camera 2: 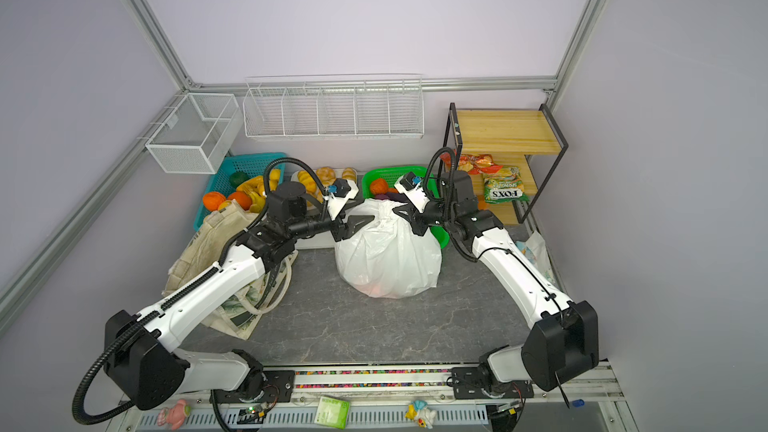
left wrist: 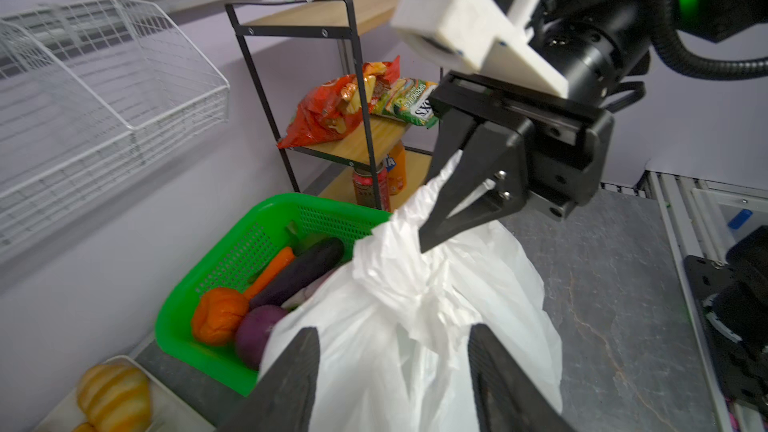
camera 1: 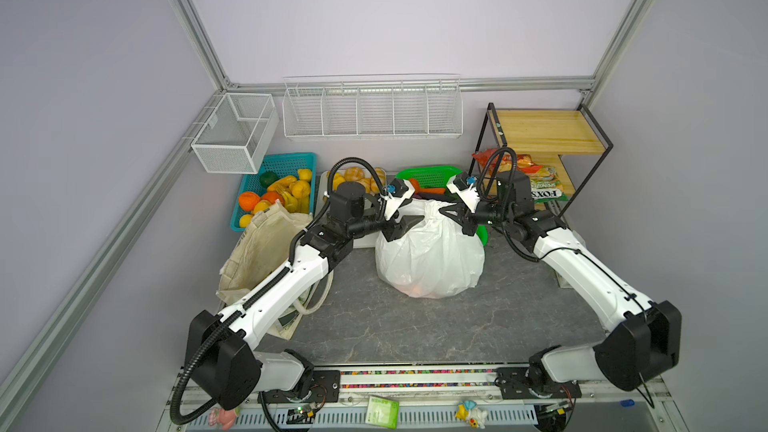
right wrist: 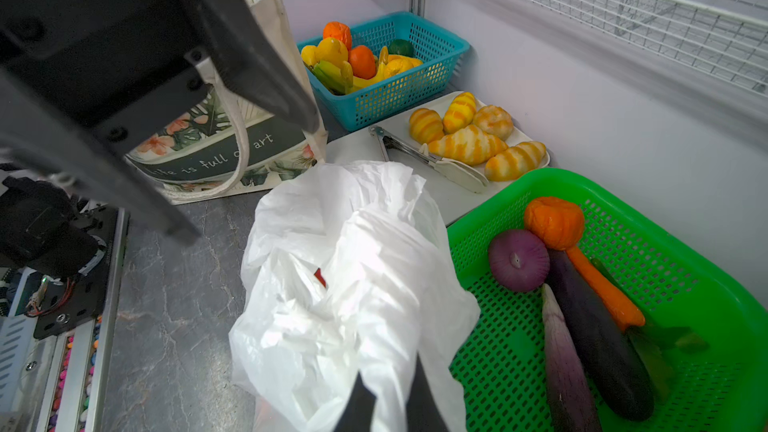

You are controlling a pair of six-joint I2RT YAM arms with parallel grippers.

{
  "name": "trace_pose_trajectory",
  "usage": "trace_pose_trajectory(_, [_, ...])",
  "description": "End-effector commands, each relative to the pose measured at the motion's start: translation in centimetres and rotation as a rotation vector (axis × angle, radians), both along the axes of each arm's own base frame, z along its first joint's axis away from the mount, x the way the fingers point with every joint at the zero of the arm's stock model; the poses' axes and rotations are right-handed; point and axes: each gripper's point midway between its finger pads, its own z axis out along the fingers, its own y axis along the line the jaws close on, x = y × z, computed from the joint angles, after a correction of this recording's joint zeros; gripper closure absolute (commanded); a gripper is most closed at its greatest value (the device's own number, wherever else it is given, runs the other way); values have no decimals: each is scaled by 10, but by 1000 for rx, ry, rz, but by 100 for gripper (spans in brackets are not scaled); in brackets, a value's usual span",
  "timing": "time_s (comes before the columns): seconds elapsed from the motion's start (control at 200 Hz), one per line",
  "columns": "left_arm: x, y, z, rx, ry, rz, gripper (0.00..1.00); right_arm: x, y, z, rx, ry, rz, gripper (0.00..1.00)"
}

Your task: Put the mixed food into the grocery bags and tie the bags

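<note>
white crinkly plastic bag sits bulging just below both sets of fingertips. our right gripper has its fingers pinched together on a twisted strip of the bag's top. our left gripper has its fingers apart, the crumpled neck just ahead of them. beyond the right fingers, purple onion and carrot lie in the green basket; the canvas tote stands outside our left fingers.

Lilac walls, grey marbled tabletop.
</note>
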Motion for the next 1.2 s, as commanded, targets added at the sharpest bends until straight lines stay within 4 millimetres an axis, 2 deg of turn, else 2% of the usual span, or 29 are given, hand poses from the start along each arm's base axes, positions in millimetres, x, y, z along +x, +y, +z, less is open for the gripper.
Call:
trace_pose_trajectory(0.0, [6,-4,-11,106,-8,-36,38,-11,5,11,21,-72,70,94])
trace_pose_trajectory(0.145, [5,-17,-19,177,27,-138,32,-12,6,14,29,-75,75,94])
trace_pose_trajectory(0.33, [7,-31,-37,248,39,-214,31,-13,9,14,42,-64,87,93])
trace_pose_trajectory(0.565, [24,-44,-54,326,5,-190,40,-16,13,18,66,-60,107,93])
trace_pose_trajectory(0.755, [32,-51,-53,297,-6,-167,54,-17,16,15,67,-51,114,92])
trace_pose_trajectory(0.915, [40,-47,-56,322,-37,-121,71,-17,13,14,58,-62,96,89])
trace_pose_trajectory(1.05, [40,-46,-54,324,-91,-126,87,-18,11,17,62,-79,90,86])
trace_pose_trajectory(1.095, [39,-46,-50,312,-111,-126,93,-18,10,16,59,-85,83,84])
trace_pose_trajectory(1.195, [34,-46,-43,282,-147,-132,100,-13,4,11,31,-117,36,68])
